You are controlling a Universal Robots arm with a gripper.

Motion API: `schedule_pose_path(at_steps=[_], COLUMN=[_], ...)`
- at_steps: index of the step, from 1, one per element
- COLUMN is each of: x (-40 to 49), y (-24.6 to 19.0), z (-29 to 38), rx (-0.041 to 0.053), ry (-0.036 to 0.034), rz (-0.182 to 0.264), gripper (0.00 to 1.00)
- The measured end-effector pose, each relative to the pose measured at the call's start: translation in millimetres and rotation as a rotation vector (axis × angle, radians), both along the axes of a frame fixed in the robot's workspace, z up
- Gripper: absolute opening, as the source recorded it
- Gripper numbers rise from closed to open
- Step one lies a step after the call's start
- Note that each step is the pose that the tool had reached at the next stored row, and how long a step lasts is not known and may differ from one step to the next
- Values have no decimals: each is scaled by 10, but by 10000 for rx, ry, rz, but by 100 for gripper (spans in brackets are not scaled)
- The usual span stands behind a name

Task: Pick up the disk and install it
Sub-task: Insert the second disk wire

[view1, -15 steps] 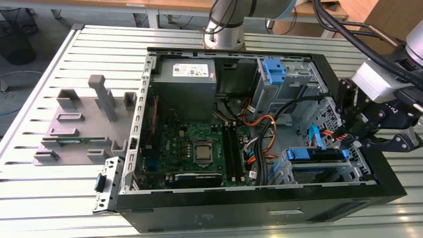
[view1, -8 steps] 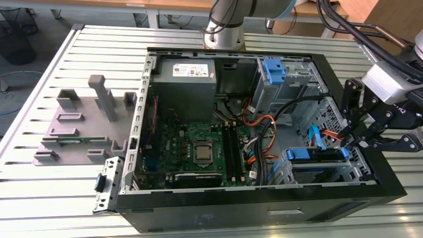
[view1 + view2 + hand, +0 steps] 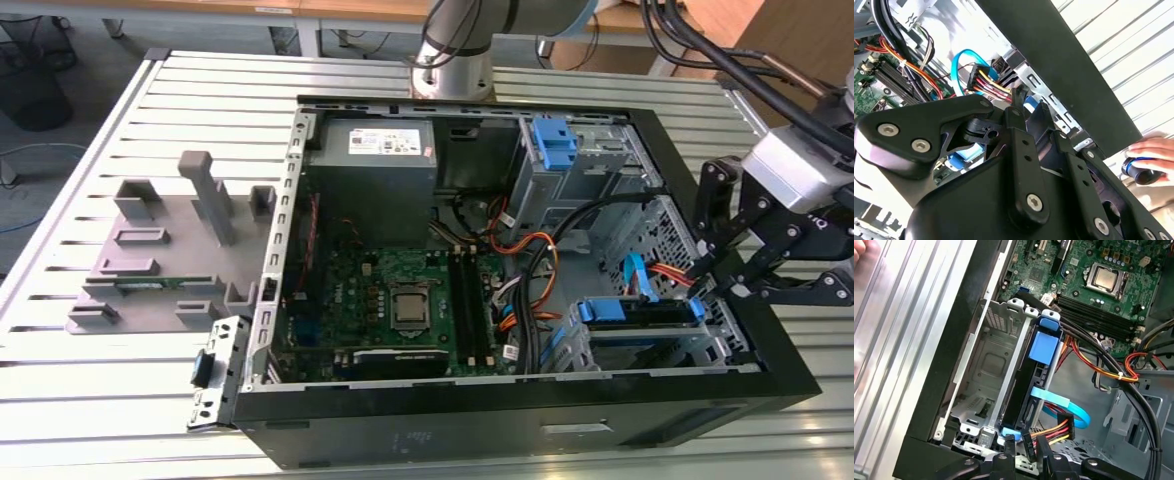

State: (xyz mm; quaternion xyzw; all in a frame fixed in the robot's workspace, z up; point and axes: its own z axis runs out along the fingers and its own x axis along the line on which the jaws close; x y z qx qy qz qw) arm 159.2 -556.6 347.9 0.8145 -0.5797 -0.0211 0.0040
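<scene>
Jaws at the case's [image 3: 534,420] 3 o'clock edge in the exterior view, hanging over the black rim beside the lower drive bay. Part open, though linkage blocks the tips in the second wrist view. Nothing seen clamped.

Closest to the jaws in the first wrist view: a black plug [image 3: 1054,431] with red, yellow and orange wires, just beside the disk's [image 3: 1026,390] near end, and a light-blue flat cable [image 3: 1064,405] looping over it.

Disk standing on edge in the metal bay [image 3: 989,365], blue tab [image 3: 1045,346] on its upper side. In the exterior view, disk [image 3: 638,312] at about 4 o'clock inside the case, blue rail showing, close to the jaws.

Toward the case's centre, a green motherboard [image 3: 400,290] with the bare processor. At 10 o'clock inside the case, a grey power supply [image 3: 380,170] with a white sticker. At 1 o'clock, an upright blue latch [image 3: 554,140] on the upper bay. Black and orange cables [image 3: 534,250] running between the upper bay and the board.

Arm base [image 3: 454,60] standing beyond the case at 12 o'clock.

Outside the case at 9 o'clock, a grey fixture [image 3: 160,250] with slots and posts, lying on the slatted metal worktop [image 3: 80,400].

In the second wrist view, a person's hand [image 3: 1154,149] beyond the case wall, resting on a dark round object [image 3: 1141,172].
</scene>
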Motion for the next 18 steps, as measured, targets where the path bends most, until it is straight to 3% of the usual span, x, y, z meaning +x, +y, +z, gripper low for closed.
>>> schedule_pose_path(at_steps=[7,13,18], x=[1,-15,-22], y=[22,35,35], z=[-3,-9,-31], rx=[-3,-77,-270], ry=[0,3,11], rz=[592,794,852], gripper=[31,31,31])
